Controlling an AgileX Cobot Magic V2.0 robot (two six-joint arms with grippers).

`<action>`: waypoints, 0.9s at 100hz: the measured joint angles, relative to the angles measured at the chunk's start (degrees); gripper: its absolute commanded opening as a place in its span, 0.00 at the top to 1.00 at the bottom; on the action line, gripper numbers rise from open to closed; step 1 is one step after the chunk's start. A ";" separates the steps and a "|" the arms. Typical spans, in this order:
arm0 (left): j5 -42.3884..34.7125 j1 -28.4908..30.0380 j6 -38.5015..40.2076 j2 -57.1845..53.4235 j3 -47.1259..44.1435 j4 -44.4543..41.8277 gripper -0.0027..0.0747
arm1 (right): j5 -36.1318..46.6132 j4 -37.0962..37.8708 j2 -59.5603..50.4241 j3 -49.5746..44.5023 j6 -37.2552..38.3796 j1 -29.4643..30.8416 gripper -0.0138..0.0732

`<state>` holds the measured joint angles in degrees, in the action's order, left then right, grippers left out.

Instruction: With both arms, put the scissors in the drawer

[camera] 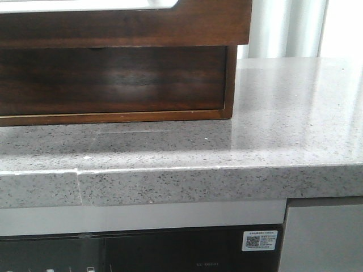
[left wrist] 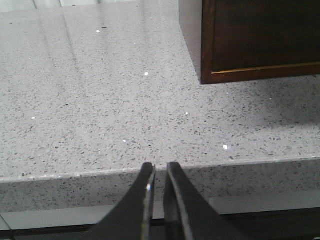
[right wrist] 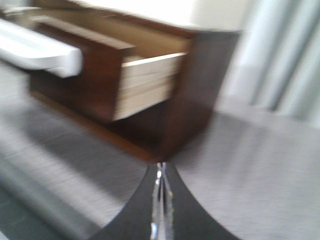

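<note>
I see no scissors in any view. The dark brown wood-grain drawer stands pulled out of its cabinet; a blind reach risks hitting it. Left gripper nearly closed, empty; right gripper closed, empty.

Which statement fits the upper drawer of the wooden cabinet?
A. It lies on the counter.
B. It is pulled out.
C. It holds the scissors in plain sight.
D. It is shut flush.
B: in the right wrist view the drawer juts forward from the cabinet, its pale side showing.
</note>
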<state>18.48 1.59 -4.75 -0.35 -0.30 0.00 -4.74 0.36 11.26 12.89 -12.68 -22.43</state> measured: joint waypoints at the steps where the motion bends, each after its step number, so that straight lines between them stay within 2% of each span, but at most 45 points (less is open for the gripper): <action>1: 0.00 0.00 0.00 0.00 0.00 0.00 0.96 | 0.81 0.01 -0.15 -0.18 0.14 0.56 0.95; 19: 0.00 0.00 0.00 0.00 0.00 0.00 0.96 | 10.61 3.51 -6.33 -5.48 6.89 15.59 0.95; 30: 0.11 0.00 0.00 0.00 0.00 0.00 0.96 | 11.61 4.53 -10.61 -8.61 11.10 24.04 0.95; 44: 0.11 0.00 0.00 0.00 0.00 0.00 0.96 | 9.73 4.76 -11.77 -12.02 13.00 30.97 0.95; 63: 0.11 0.00 0.00 0.00 0.00 0.00 0.96 | 2.50 4.76 -11.77 -13.83 13.96 33.33 0.95; 82: 0.11 0.00 -0.12 0.00 0.00 0.00 0.96 | -11.96 4.76 -11.77 -13.83 14.45 33.36 0.95; 90: 0.11 0.00 -0.12 0.00 0.00 0.00 0.96 | -13.60 4.76 -11.77 -13.83 14.34 33.36 0.95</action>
<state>18.59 1.59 -4.86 -0.35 -0.30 0.00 -18.34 5.12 -0.50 -0.93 1.67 10.92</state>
